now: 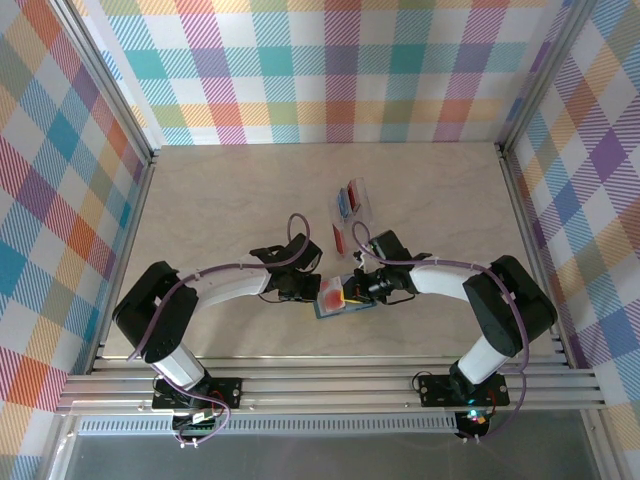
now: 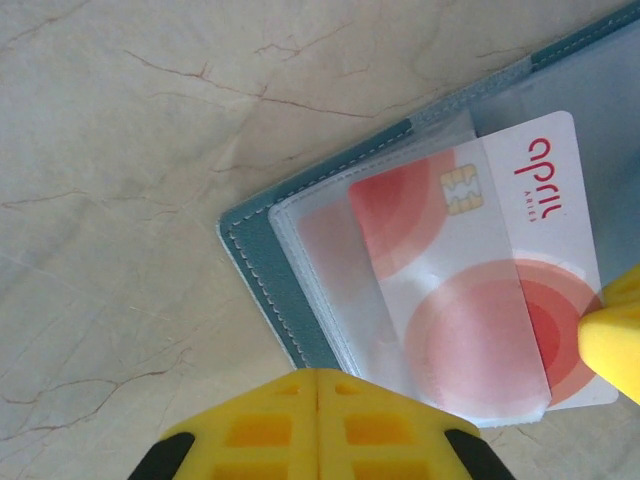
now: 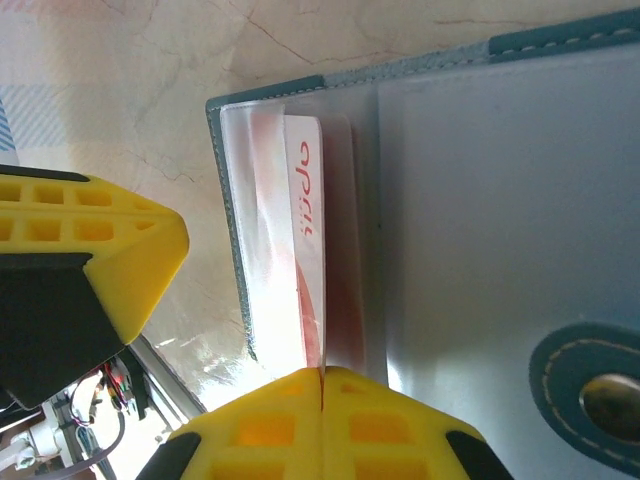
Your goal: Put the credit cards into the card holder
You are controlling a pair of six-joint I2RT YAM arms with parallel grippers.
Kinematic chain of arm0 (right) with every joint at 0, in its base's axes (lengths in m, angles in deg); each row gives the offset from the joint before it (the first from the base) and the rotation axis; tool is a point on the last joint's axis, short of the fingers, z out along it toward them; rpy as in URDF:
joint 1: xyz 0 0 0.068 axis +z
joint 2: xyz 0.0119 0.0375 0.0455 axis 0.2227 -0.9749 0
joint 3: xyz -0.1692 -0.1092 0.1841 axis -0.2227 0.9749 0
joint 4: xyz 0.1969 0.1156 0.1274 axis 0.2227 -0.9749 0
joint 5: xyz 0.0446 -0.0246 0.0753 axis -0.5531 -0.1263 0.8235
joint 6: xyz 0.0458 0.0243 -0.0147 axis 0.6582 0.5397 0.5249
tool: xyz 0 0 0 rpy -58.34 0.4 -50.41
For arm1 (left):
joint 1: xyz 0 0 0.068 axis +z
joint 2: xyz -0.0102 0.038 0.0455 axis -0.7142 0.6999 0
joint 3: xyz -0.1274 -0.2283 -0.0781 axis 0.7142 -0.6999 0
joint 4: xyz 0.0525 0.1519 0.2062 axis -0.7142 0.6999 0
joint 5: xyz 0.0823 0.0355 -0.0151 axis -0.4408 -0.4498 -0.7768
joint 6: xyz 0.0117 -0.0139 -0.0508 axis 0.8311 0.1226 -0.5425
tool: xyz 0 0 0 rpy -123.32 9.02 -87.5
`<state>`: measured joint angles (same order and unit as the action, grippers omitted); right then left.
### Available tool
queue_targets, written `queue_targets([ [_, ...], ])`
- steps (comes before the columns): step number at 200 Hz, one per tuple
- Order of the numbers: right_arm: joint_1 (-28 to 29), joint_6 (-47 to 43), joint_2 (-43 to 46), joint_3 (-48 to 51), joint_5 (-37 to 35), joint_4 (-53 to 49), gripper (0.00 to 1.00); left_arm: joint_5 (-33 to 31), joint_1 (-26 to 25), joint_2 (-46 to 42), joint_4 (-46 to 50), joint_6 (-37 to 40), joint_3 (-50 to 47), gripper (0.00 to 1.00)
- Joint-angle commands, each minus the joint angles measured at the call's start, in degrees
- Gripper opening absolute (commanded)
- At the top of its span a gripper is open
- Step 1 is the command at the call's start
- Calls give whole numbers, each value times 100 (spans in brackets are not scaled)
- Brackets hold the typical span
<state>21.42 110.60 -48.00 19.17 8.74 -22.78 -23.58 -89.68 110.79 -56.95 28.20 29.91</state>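
As my left claw (image 2: pixel 318 400) and right claw (image 3: pixel 322 388) sit pinched together, the card (image 2: pixel 545 230) looks stiff, slick — push its bare edge

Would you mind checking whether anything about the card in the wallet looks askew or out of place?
Yes: the red-and-white card sits only partway in the card holder's clear sleeve. It is slightly tilted against the sleeve's edges, and its printed end sticks out uncovered.

The teal card holder (image 2: pixel 262 275) lies open — a white-and-red credit card (image 2: pixel 500 240) partly inside its clear sleeve (image 2: pixel 330 250).
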Motion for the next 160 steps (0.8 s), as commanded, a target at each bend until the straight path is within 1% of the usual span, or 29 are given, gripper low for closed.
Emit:
queue_targets([
  [1,52,-146,-95,-133,-91,-199,0,145,27,221,-106,64,1,6],
  [40,105,-202,-171,-198,-45,-225,0,238,28,513,-225,46,5,5],
  [83,184,-239,-267,-288,-20,-243,0,306,26,649,-395,-15,-70,5],
  [160,360,-311,-360,-447,-54,-300,0,343,31,644,-489,-51,-133,5],
])
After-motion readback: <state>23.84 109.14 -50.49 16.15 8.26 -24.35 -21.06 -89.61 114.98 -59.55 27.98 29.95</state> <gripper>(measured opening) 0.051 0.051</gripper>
